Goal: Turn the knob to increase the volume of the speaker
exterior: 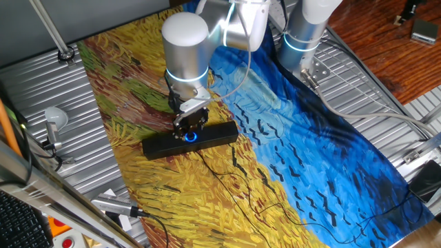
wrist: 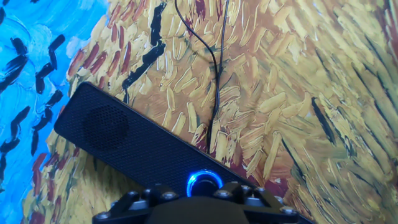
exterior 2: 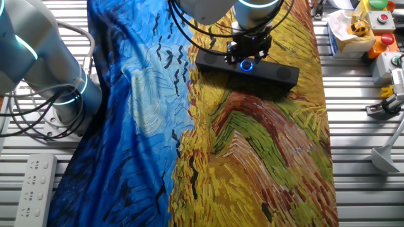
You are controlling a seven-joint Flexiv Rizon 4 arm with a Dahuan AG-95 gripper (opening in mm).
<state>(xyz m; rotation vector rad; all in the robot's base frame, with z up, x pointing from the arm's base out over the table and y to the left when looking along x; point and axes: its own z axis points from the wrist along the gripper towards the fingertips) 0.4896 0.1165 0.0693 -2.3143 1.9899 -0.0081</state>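
Speaker lies flat on the painted cloth, roughly mid-table. Gripper sits directly over the bar's middle, fingers down around the knob, whose blue ring glows just below them. Whether they pinch it or stand loose: cannot tell. Thin cable trails away across the cloth.

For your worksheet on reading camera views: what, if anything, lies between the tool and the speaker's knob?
Nothing shows between them. In the hand view the tool sits right at the glowing knob on the speaker.
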